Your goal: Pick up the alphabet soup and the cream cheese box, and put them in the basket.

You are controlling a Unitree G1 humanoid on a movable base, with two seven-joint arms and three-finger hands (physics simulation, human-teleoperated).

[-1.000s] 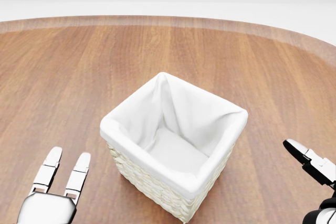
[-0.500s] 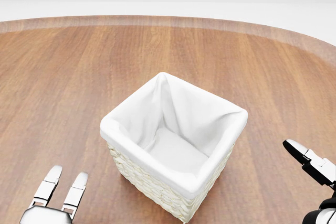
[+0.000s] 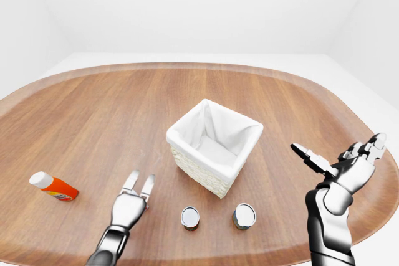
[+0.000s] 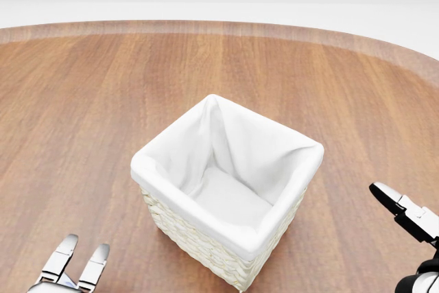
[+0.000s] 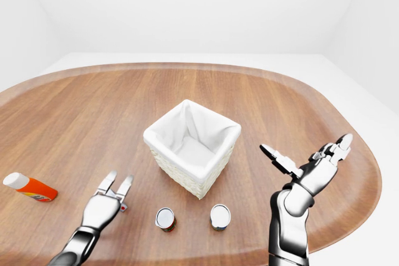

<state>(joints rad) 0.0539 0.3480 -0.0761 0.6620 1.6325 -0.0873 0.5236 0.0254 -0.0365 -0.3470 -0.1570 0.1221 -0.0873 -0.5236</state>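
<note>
A wicker basket (image 4: 186,237) with a white cloth lining stands mid-table, and nothing lies inside it. Two small cans stand below it in the left-eye view: one with a reddish side (image 3: 190,218) and one with a greenish side (image 3: 244,215). I cannot read their labels, so which one is the alphabet soup is unclear. A small part of a box shows between and beside my left hand's fingers. My left hand (image 3: 139,180) hovers open, left of the cans and below-left of the basket. My right hand (image 3: 340,160) is raised at the right with its fingers spread, holding nothing.
An orange bottle with a white cap (image 3: 55,187) lies on its side at the far left of the round wooden table (image 3: 93,110). The table's edge curves close behind my right hand.
My left hand has slid down toward the bottom edge of the head view, away from the basket. The right hand and the basket have not moved.
</note>
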